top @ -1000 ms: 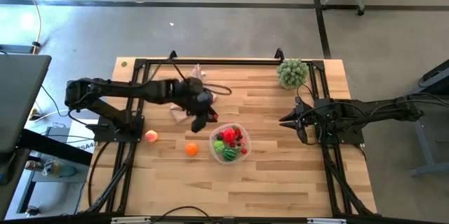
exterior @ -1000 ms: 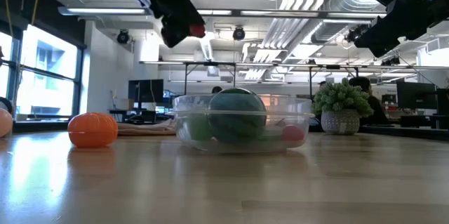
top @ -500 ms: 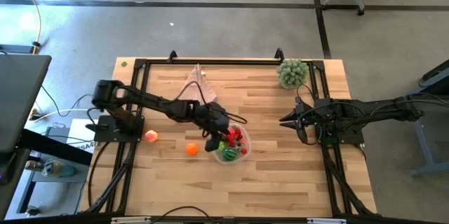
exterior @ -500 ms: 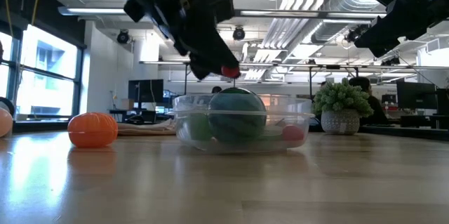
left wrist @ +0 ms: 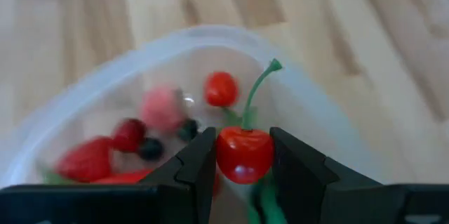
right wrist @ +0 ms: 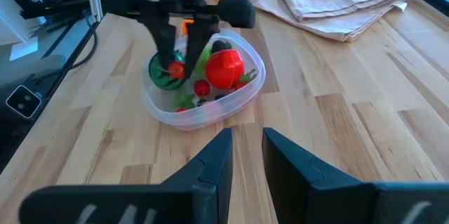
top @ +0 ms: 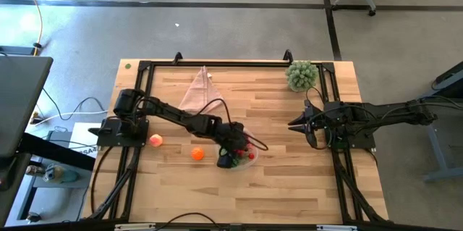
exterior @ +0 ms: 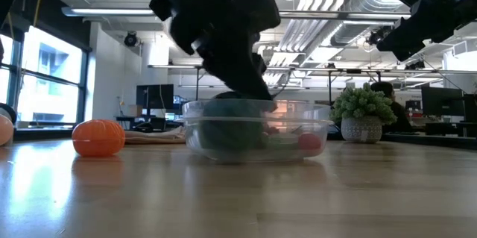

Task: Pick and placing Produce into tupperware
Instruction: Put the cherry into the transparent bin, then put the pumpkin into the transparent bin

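Left end effector (left wrist: 243, 155) is clamped on a cherry (left wrist: 243, 154) over the tupperware (left wrist: 84, 90); a clumsy release could bounce it out onto the counter (top: 289, 180).

Overhead view of a wooden worktop (top: 289, 180). The left arm stretches from the left edge toward the middle, its gripper (top: 233, 146) low over a clear tub (top: 251, 157) of toy fruit. An orange (top: 197, 154) lies just beside the tub; a pink peach (top: 155, 140) sits nearer the left edge. A folded cloth (top: 199, 90) lies near the far edge, a potted plant (top: 302, 75) at the far right corner. The right gripper (top: 293, 124) hangs near the right edge.
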